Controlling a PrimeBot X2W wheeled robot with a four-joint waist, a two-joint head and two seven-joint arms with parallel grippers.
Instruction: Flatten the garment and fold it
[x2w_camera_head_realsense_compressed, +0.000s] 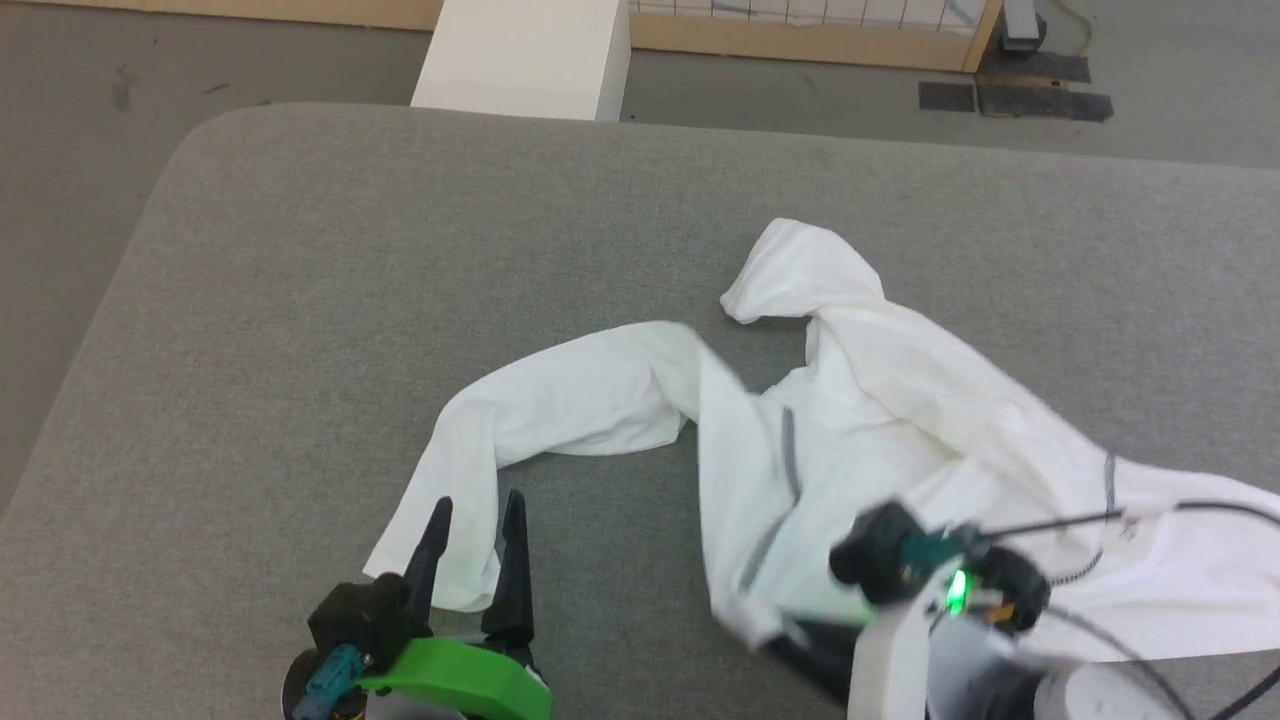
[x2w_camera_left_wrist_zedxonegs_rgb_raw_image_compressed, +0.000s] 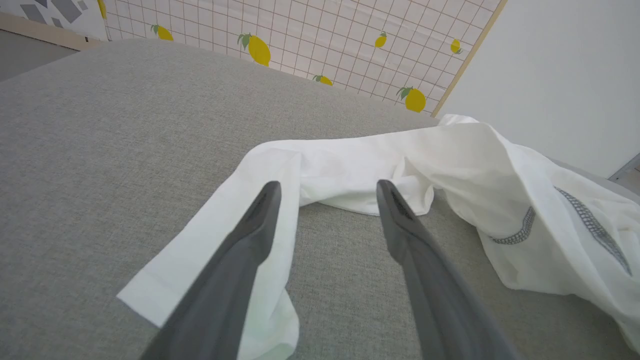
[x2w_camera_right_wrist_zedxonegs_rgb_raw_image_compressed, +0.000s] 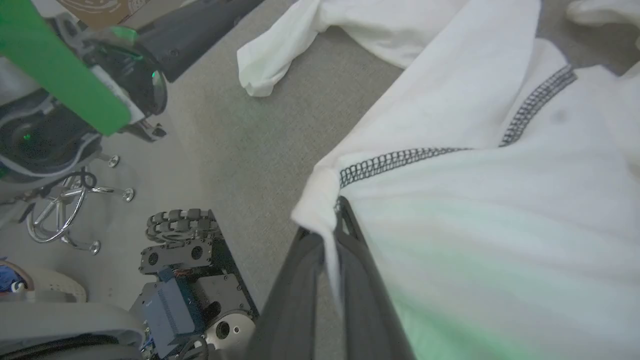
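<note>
The garment (x2w_camera_head_realsense_compressed: 880, 400), a white long-sleeved shirt with dark zigzag seams, lies crumpled on the grey table (x2w_camera_head_realsense_compressed: 300, 300), one sleeve (x2w_camera_head_realsense_compressed: 520, 420) stretched toward the lower left. My left gripper (x2w_camera_head_realsense_compressed: 475, 520) is open just above that sleeve's cuff end; in the left wrist view its left finger lies across the sleeve and its right finger is over bare table. My right gripper (x2w_camera_right_wrist_zedxonegs_rgb_raw_image_compressed: 332, 225) is shut on the garment (x2w_camera_right_wrist_zedxonegs_rgb_raw_image_compressed: 475, 200), pinching an edge beside the stitched seam (x2w_camera_right_wrist_zedxonegs_rgb_raw_image_compressed: 400, 159) and lifting it a little. In the head view the right wrist (x2w_camera_head_realsense_compressed: 930, 575) sits over the shirt's near hem.
A white box (x2w_camera_head_realsense_compressed: 525, 55) stands past the table's far edge. The table's rounded left corner (x2w_camera_head_realsense_compressed: 200, 140) drops to the floor. In the right wrist view my wheeled base (x2w_camera_right_wrist_zedxonegs_rgb_raw_image_compressed: 185, 260) and chair legs (x2w_camera_right_wrist_zedxonegs_rgb_raw_image_compressed: 75, 215) show beside the near table edge.
</note>
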